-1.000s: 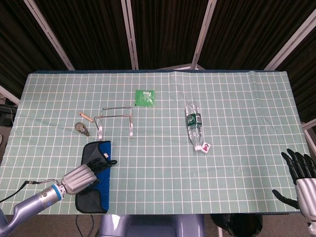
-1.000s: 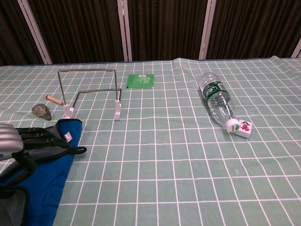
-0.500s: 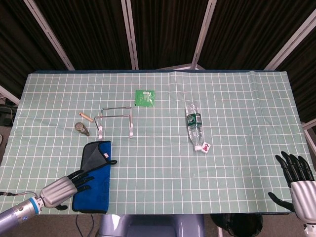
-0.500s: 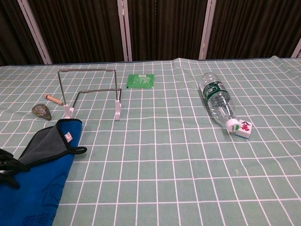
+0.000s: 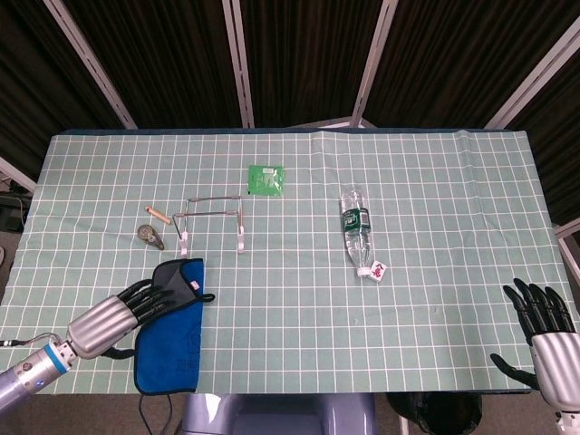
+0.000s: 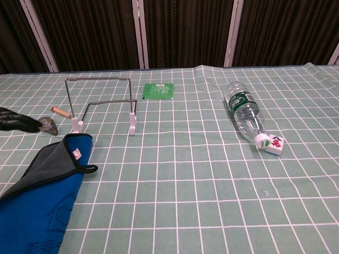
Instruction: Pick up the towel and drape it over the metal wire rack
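From above, my left hand (image 5: 113, 314) sits at the near left of the table (image 5: 435, 181), fingers apart and stretched toward the towel (image 5: 172, 335), their dark tips over its folded-back grey corner; I cannot tell from here whether they touch the cloth, and nothing is held. The chest view shows only a dark fingertip (image 6: 16, 120) at the left edge, raised above the cloth and in front of the small grey-brown object (image 6: 47, 125), so the hand looks clear of the towel there. The towel lies flat at the near left edge, blue with a grey upper corner, a white tag and a black loop; the chest view shows those details far better, while the head view shows its whole length reaching the table's front edge. Just beyond it are the grey-brown object and a small orange-handled stick (image 5: 159, 216). The rack (image 6: 103, 103) stands upright to the right of those, bare, right next to the towel's far end; only the chest view shows its tall wire frame and white feet clearly. Behind it lies a green packet (image 5: 266, 178). Further right a bottle (image 5: 357, 228) lies on its side, cap toward me, touching a white tile (image 5: 378, 270). My right hand (image 5: 544, 331) appears only in the head view, at the near right corner off the table, fingers spread and empty.
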Robot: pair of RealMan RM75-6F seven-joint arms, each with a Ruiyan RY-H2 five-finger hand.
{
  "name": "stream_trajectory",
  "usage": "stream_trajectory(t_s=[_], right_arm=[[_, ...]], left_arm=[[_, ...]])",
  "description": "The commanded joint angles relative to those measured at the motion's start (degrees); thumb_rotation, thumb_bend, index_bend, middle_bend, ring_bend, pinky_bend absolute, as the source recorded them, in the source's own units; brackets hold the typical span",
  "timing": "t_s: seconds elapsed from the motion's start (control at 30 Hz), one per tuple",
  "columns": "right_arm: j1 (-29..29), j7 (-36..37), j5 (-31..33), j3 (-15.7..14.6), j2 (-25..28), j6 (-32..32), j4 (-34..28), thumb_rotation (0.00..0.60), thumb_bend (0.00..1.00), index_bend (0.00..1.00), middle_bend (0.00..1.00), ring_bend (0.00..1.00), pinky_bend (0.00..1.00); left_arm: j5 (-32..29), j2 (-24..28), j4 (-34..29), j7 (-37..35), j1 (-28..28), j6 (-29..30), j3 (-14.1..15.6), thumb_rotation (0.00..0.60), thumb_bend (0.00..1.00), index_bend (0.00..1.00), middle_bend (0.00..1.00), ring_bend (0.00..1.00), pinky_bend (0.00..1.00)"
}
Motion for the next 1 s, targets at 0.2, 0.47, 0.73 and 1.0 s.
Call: stream_trajectory(t_s=[0.2,0.47,0.73,1.0], right_arm=[[0.4,0.7,1.2,0.4,0.1,-0.7,0.3,0.600,0.00,0.00,0.00,0.00,0.00],[1.0,2.3,3.3,1.1,0.4,-2.0,0.9,0.600,0.00,0.00,0.00,0.00,0.00],[1.5,3.2,4.8,1.4,0.5,-3.4,1.6,0.600,0.00,0.00,0.00,0.00,0.00],[1.7,3.6,5.2,1.5,0.4,-3.9,1.9,0.600,0.00,0.00,0.00,0.00,0.00]], left_arm=[[-11.7,-8.3,-1.7,14.5,-4.4,-13.9,-9.6,0.600,0.22,0.17,0.00,0.00,0.00],[-17.9,-16.3,1.5,23.2,-6.2,-21.4,-12.6,0.600,0.33,0.27,0.00,0.00,0.00],[-21.4,-19.8,3.5,27.7,-6.6,-22.9,-14.5,0.600,0.34,0.31,0.00,0.00,0.00],[-23.1,-20.5,4.6,29.1,-7.3,-24.5,-14.8,0.600,0.36,0.38,0.00,0.00,0.00]])
